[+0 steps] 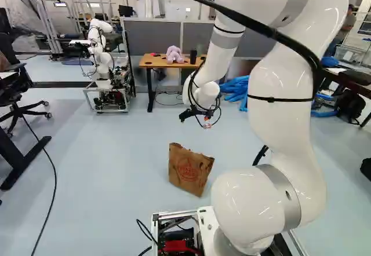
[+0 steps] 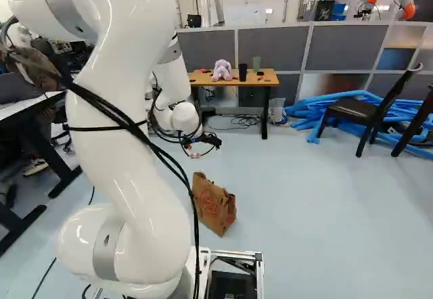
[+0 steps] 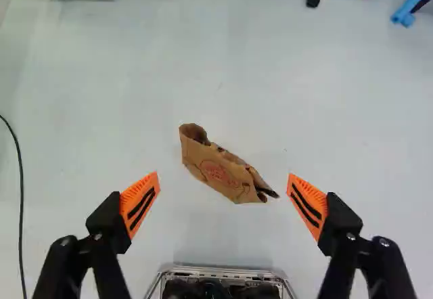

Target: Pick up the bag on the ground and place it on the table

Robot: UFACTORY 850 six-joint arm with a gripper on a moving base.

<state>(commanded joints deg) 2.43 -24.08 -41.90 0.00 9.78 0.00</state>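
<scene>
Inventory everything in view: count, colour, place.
bag: one, brown, standing on floor
table: one, tan-topped, beyond the bag
plush toy: one, purple, on the table
cups: two, black and greenish, beside the toy
tubes: many, blue, beside the table
chairs: at least two, black, at the sides
partition: one, gray, behind the table
another robot: one, white, left of the table
arm: one, white, rising from the base
gripper: one, black with orange pads, open, above floor
</scene>
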